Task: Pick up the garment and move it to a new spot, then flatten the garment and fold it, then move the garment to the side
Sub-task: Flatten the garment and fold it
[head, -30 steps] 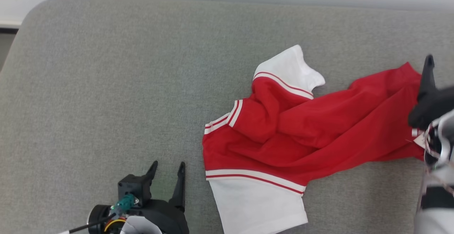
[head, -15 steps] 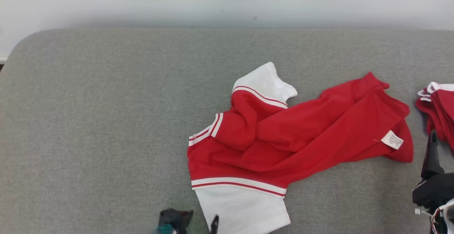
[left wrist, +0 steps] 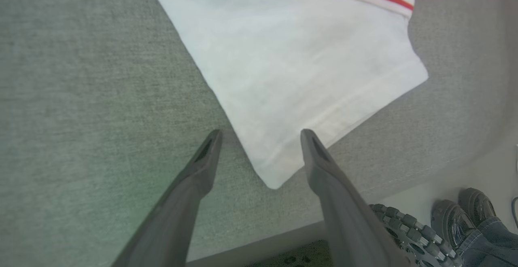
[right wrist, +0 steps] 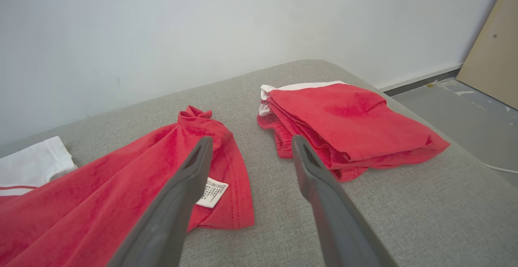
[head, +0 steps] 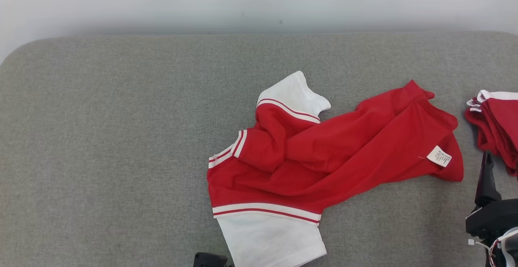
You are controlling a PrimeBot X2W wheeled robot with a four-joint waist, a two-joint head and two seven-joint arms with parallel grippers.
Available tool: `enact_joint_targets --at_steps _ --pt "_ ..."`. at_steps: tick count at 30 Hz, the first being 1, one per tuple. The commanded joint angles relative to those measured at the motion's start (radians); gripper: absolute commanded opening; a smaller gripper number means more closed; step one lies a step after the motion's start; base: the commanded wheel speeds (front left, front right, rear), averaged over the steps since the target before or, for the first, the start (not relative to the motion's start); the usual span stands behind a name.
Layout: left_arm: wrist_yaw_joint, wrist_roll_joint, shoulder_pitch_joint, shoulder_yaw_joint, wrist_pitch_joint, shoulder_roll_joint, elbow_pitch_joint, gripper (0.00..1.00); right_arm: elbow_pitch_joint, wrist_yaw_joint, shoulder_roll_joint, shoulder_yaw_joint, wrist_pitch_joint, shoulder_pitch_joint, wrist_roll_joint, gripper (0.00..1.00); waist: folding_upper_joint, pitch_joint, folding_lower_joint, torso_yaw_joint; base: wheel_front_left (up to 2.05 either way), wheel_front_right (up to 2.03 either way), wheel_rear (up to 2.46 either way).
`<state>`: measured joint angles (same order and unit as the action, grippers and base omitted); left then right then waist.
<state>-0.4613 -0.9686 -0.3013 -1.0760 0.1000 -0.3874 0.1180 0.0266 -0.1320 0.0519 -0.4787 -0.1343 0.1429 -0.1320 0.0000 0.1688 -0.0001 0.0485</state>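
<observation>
Garment (head: pixel 323 166), red with white panels and striped bands, lies crumpled across the middle of the grey couch (head: pixel 121 137), its white label (head: pixel 439 156) face up near its right end. A pile (head: pixel 499 121) of folded red clothes sits near that end, not touching it.

The head camera has swung since a second ago, bringing the pile into sight. The garment keeps the same crumpled shape. Back then the right gripper (right wrist: pixel 249 141) covered the red end and hid the label; now it sits lower, off the cloth. The left gripper (left wrist: pixel 261 135) has slid from the bare couch toward the white hem.

Both grippers are empty, fingers spread wide. The left one straddles the white hem's corner, one finger over cloth and one over couch; contact cannot be told. A shoe (left wrist: pixel 465 218) stands on the floor below. The right gripper points at the gap between garment and pile.
</observation>
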Motion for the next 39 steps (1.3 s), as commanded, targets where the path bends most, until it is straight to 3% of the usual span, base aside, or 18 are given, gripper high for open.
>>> enact_joint_targets --at_steps 1,5,6,9,10,18,28,33,39 --pt "0.003 -0.004 0.014 -0.004 0.010 0.006 0.000 1.00 -0.005 0.002 -0.003 0.001 0.002 0.006 -0.004 1.00 0.0000 0.003 0.0001 0.002 0.00 0.00 0.00" --pt "0.012 -0.019 0.017 -0.007 0.023 0.015 0.020 1.00 -0.010 0.002 -0.003 0.001 -0.002 0.006 -0.005 1.00 0.0000 0.006 0.0001 0.003 0.00 0.00 0.00" --pt "0.015 -0.022 0.017 -0.010 0.026 0.017 0.026 0.93 -0.011 0.002 -0.003 0.003 -0.003 0.007 -0.006 1.00 0.0000 0.006 0.0001 0.003 0.00 0.00 0.00" --pt "0.027 -0.031 0.018 -0.014 0.036 0.024 0.038 0.09 -0.013 0.002 -0.003 0.009 -0.006 0.008 -0.008 1.00 0.0000 0.008 0.0001 0.001 0.00 0.00 0.00" --pt "0.031 -0.031 0.016 -0.015 0.035 0.026 0.040 0.00 -0.013 0.002 -0.003 0.011 -0.008 0.008 -0.008 1.00 0.0000 0.008 0.0001 0.000 0.00 0.00 0.00" --pt "0.009 -0.016 0.000 0.018 -0.008 0.003 0.046 0.00 -0.001 0.002 -0.003 0.021 -0.088 0.051 0.061 1.00 0.0000 0.020 0.0001 0.001 0.00 0.00 0.00" --pt "-0.003 0.001 -0.024 0.055 -0.055 -0.021 0.029 0.00 0.113 0.002 0.041 -0.005 -0.381 0.158 0.230 1.00 0.0000 0.047 0.0001 0.031 0.00 0.00 0.00" --pt "-0.001 0.000 -0.027 0.059 -0.062 -0.024 0.023 0.00 0.136 0.002 0.060 -0.025 -0.394 0.205 0.256 1.00 0.0000 0.061 0.0001 0.037 0.00 0.00 0.00" --pt "-0.010 0.005 -0.037 0.071 -0.068 -0.036 0.020 0.00 0.198 0.002 0.143 0.074 -0.405 0.265 0.308 1.00 0.0000 0.082 0.0001 0.041 0.00 0.00 0.00"
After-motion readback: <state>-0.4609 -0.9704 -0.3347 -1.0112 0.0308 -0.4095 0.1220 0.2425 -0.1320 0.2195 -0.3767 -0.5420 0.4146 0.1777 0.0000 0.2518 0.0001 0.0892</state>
